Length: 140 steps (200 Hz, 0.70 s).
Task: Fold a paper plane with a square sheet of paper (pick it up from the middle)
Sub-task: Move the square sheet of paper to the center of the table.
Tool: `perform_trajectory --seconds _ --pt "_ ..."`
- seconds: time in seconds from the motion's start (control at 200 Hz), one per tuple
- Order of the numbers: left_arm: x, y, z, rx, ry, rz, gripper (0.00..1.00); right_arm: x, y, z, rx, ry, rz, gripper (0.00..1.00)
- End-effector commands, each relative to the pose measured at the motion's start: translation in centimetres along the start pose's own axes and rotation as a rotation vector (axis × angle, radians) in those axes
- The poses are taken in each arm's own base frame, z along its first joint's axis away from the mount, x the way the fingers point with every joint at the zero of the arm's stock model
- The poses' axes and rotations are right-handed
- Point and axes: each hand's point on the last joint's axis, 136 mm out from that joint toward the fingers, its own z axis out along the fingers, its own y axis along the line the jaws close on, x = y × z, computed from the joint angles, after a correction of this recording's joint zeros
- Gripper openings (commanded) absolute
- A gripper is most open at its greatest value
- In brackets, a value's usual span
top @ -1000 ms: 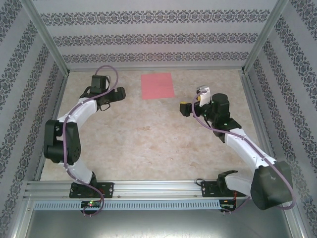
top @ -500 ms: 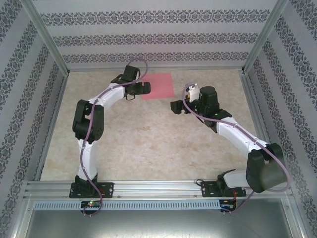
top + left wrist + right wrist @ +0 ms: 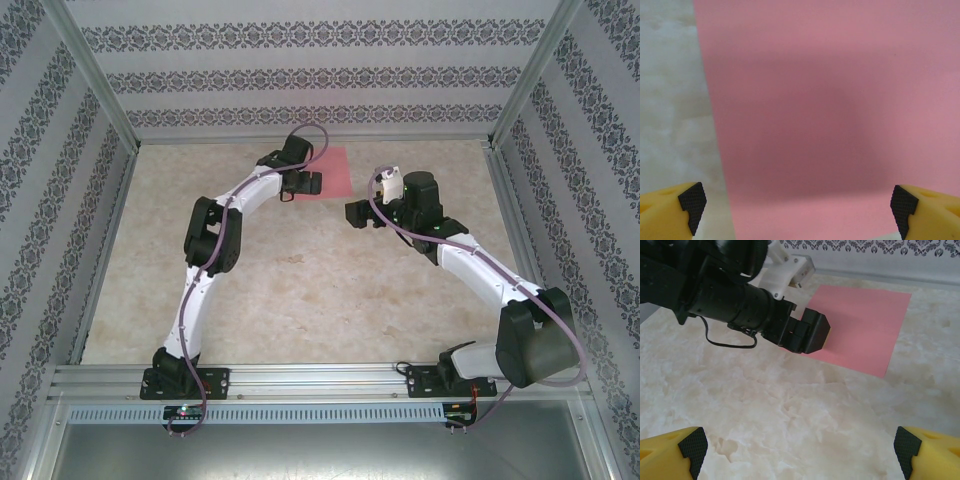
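The square sheet of paper (image 3: 338,168) is plain pink-red and lies flat and unfolded on the far middle of the table. My left gripper (image 3: 308,183) hovers over its left part, jaws open. In the left wrist view the sheet (image 3: 830,110) spreads between the wide-apart fingertips (image 3: 692,201), with the gripper (image 3: 798,210) above it and its shadow on the paper. My right gripper (image 3: 352,214) stands open, right of and nearer than the sheet. In the right wrist view that gripper (image 3: 800,452) is over bare table, facing the sheet (image 3: 865,330) and the left arm's black gripper (image 3: 807,335).
The marble-patterned tabletop (image 3: 300,290) is boxed in by patterned walls (image 3: 310,75) at the back and both sides, with aluminium posts at the corners. A metal rail (image 3: 320,378) with both arm bases runs along the near edge.
My left arm has swung right and stretched out, bringing its gripper from the table's left side over the sheet's left part. My right gripper shifted slightly left, then held still.
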Motion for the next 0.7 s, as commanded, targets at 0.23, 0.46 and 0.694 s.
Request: perform_trajectory --seconds 0.23,0.46,0.694 --pt "1.8 -1.4 1.2 -0.042 0.089 0.134 0.97 -0.3 -1.3 -0.2 0.029 0.001 0.006 0.98" --pt "4.2 -1.7 1.8 -0.078 0.166 0.199 0.97 0.1 -1.8 -0.2 0.047 0.018 0.014 0.98" --pt "7.3 -1.7 1.6 -0.057 0.266 0.196 0.97 0.1 -2.3 -1.1 0.059 0.022 0.02 0.98"
